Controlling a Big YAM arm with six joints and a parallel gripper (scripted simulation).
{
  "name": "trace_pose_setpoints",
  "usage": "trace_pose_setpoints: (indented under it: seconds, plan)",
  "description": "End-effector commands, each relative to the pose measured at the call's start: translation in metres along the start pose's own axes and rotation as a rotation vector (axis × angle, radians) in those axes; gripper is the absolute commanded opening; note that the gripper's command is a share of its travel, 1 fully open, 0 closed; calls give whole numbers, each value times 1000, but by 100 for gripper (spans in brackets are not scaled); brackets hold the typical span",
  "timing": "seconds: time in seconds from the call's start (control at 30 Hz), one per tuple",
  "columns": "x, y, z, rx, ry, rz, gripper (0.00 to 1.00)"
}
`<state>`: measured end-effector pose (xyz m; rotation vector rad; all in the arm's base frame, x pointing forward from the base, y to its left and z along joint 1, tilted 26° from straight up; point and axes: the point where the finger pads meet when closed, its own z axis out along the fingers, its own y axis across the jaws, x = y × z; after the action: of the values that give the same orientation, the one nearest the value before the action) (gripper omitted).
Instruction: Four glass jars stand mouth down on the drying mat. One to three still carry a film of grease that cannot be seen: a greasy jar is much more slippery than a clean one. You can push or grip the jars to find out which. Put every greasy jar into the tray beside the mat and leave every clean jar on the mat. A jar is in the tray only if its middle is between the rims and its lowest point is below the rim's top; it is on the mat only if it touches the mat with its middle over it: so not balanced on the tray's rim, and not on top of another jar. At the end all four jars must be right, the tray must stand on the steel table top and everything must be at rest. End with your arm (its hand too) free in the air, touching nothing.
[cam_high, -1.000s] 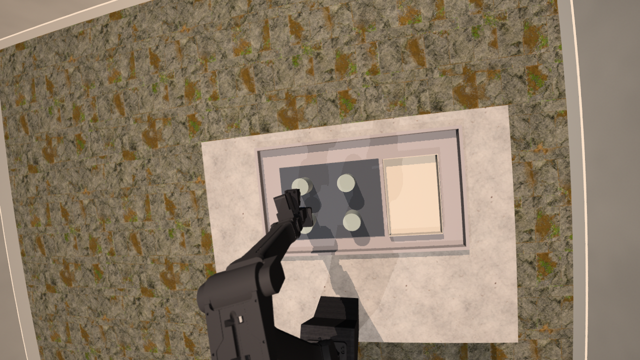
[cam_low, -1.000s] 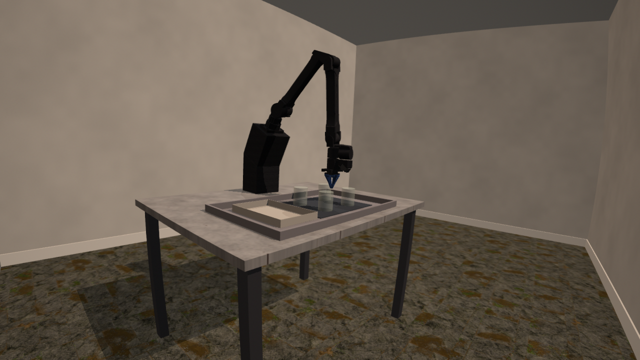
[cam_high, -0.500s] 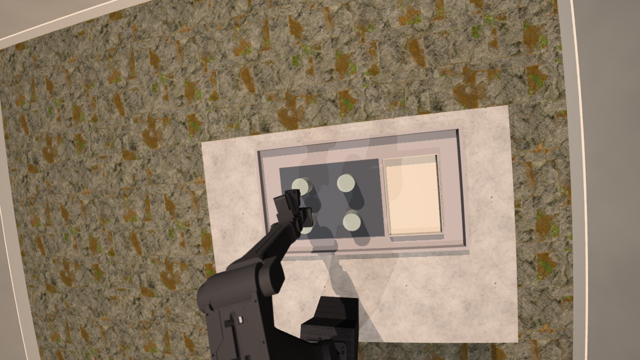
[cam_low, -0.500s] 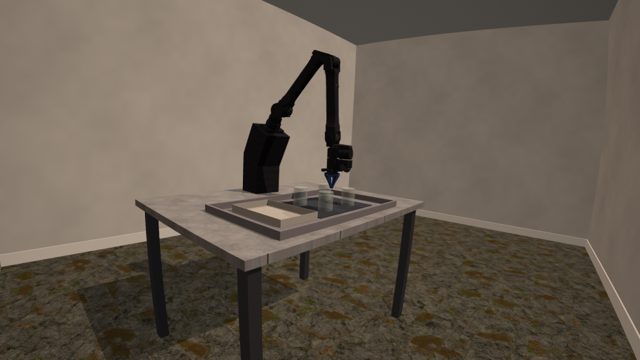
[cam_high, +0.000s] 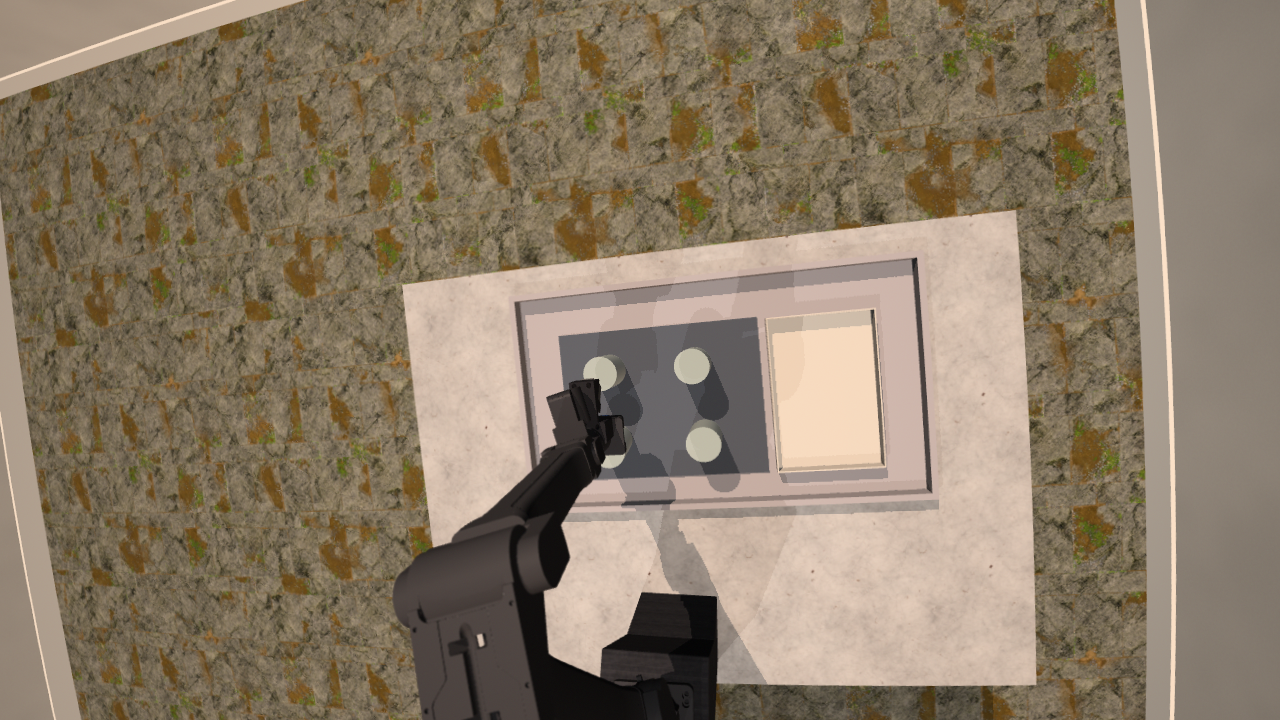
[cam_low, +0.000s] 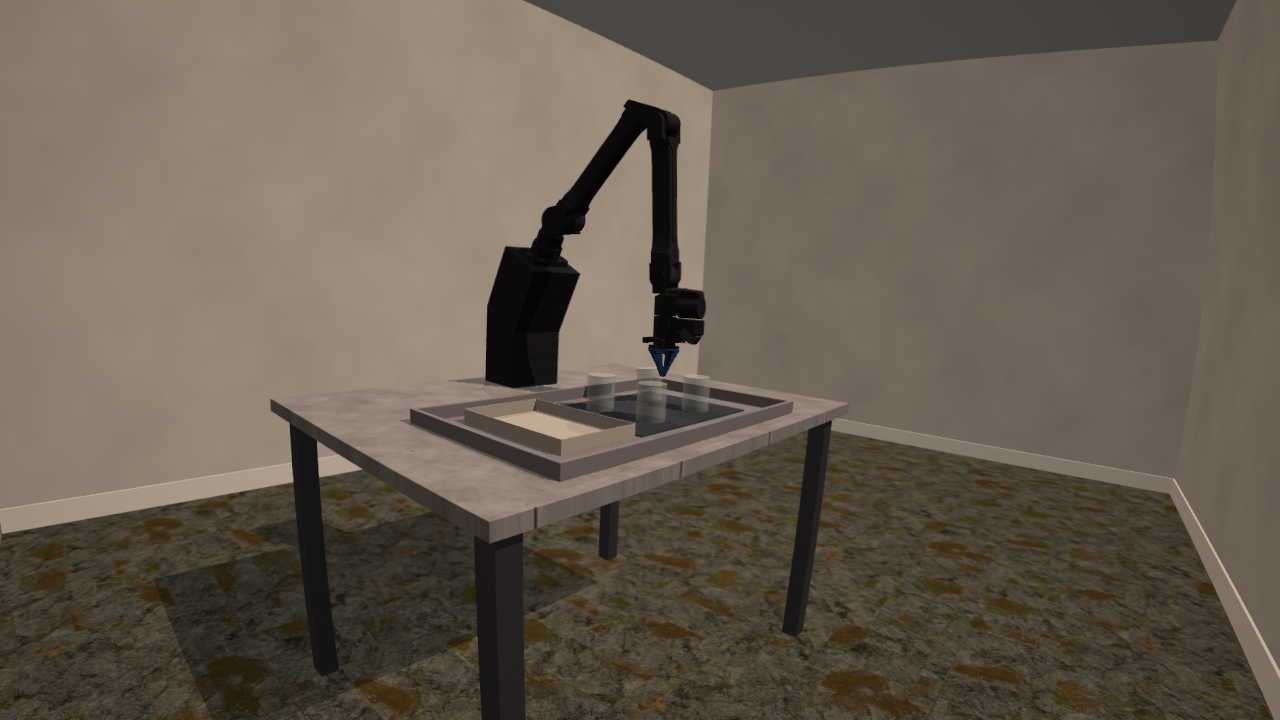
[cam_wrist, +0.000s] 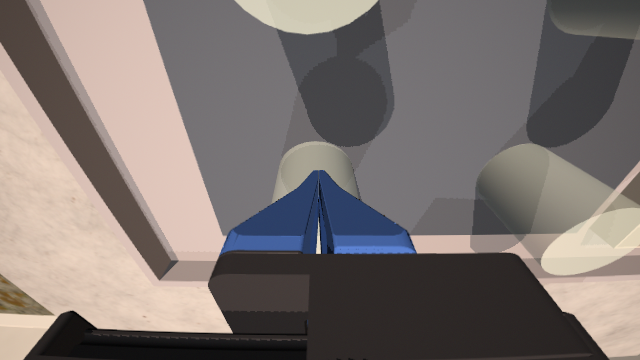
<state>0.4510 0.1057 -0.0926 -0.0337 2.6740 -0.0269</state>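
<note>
Four pale glass jars stand mouth down on the dark grey mat (cam_high: 662, 398): one at the far left (cam_high: 601, 371), one at the far right (cam_high: 691, 365), one at the near right (cam_high: 703, 443), and one at the near left (cam_high: 614, 458), partly hidden by my arm. My gripper (cam_high: 601, 429) is shut and empty, with its blue fingers pressed together. In the wrist view its tips (cam_wrist: 318, 174) hide part of the near-left jar (cam_wrist: 316, 162). In the side view the tips (cam_low: 662, 365) hang beside that jar (cam_low: 646, 372).
The cream tray (cam_high: 827, 391) stands empty to the right of the mat, inside the same raised grey frame (cam_high: 921, 376) on the table. The frame's left rim (cam_wrist: 95, 150) runs close to my gripper. The robot's base (cam_high: 662, 644) stands at the table's near edge.
</note>
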Motion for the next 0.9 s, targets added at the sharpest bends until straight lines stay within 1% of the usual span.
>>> trace_pose_setpoints:
  seconds: [0.0, 0.87]
  plan:
    - [15, 3, -2, -1, 18, -7, 0]
    - [18, 3, -2, -1, 18, -7, 0]
